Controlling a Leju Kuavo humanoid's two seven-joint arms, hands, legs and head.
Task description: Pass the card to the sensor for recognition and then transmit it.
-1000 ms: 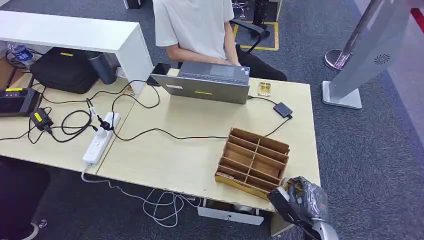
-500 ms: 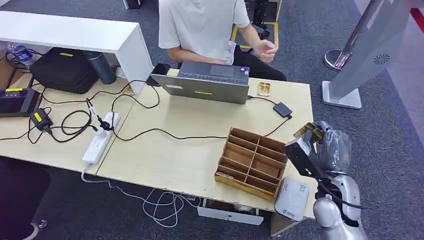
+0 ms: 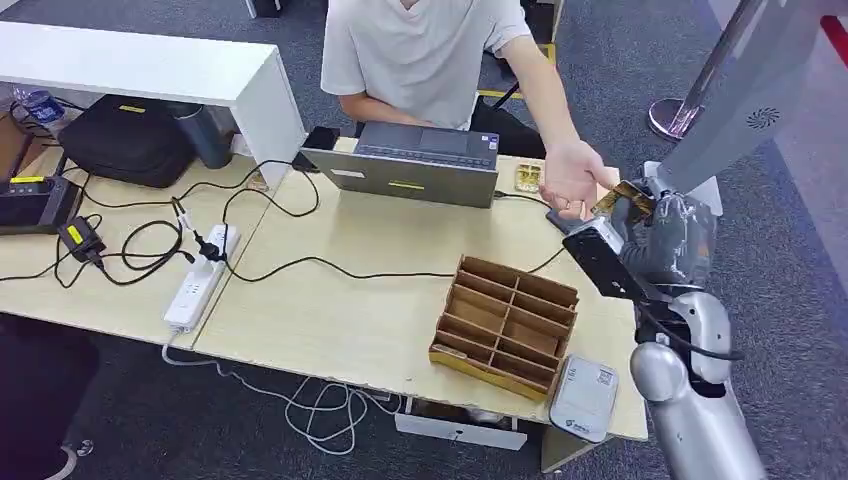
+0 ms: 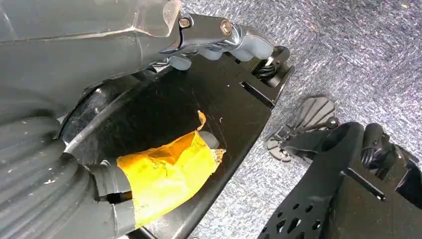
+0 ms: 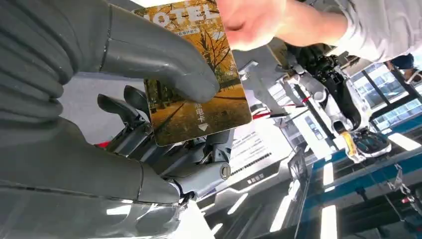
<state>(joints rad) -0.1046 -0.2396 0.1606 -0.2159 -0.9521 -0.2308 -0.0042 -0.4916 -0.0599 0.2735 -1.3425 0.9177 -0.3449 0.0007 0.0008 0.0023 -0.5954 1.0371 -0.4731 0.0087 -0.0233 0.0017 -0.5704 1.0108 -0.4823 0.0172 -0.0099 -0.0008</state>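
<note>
- Since a moment ago, we see our right hand [image 3: 668, 232] has lifted away from the near table edge and now sits raised past the table's right side, while the person's hand [image 3: 572, 178] has reached out to meet it.
- Our right hand pinches the card [image 5: 198, 82], thumb [image 5: 159, 55] pressed across its face; it is a yellow card printed with autumn trees.
- From the head view, the card [image 3: 622, 196] sticks out of the hand toward the person, whose open hand is close to its far end.
- On the table [image 3: 340, 310], the white sensor [image 3: 584, 397] lies at the near right corner, just beside the wooden divider tray [image 3: 505, 322].
- A laptop [image 3: 415, 165] stands in front of the person.
- Our left hand [image 4: 164, 172] hangs over the carpet, yellow tape wrapped on a finger; it is fully open.
</note>
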